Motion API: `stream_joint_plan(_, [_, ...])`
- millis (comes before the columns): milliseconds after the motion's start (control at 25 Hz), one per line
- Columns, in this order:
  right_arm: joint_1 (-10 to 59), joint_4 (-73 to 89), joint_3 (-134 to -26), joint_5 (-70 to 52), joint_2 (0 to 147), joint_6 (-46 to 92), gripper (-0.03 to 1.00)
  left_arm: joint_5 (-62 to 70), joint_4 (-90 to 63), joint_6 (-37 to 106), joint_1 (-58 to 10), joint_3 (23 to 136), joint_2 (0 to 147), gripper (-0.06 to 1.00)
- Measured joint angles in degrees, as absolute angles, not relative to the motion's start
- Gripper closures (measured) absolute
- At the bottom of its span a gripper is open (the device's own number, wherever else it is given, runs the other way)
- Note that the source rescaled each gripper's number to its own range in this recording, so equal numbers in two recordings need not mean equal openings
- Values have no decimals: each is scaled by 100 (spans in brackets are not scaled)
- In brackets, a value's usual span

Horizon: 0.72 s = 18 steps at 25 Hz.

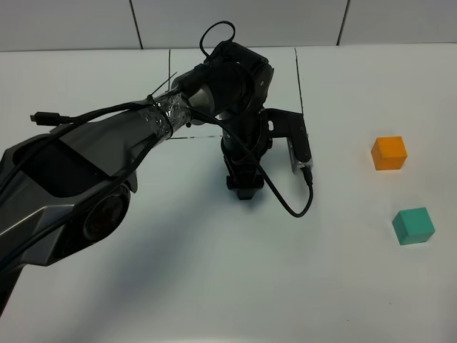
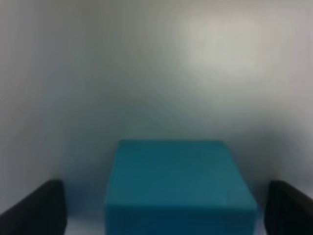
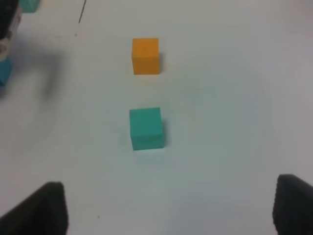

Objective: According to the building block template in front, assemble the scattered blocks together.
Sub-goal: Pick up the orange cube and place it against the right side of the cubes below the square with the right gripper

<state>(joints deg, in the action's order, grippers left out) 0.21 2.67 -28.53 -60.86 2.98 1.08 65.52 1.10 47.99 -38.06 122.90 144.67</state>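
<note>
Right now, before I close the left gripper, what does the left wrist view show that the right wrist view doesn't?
Only the left wrist view: the blue cube, close up and blurred, inside the open left gripper with a gap on either side.
Only the right wrist view: the orange cube and the teal-green cube, apart from each other, ahead of the open right gripper. A blue sliver at that picture's edge may be the same blue cube, but it is too cropped to tell.
Both: the white table, and a gripper holding nothing.

No readable text or labels appear anywhere.
</note>
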Motion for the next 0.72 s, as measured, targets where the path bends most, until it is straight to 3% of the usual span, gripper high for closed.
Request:
stream_joint_plan(80, [21,267,-2853,-6086,298,108,25,6527,106,4708,-3806,12290,14366,-3])
stream_joint_plan(160, [21,272,-2853,-6081,298,108,25,6516,104,4595,-3806,12290,14189,-6])
stream_joint_plan(720, [21,277,-2853,-6081,298,108,25,6482,74,3273,-3304,12290,12911,-1])
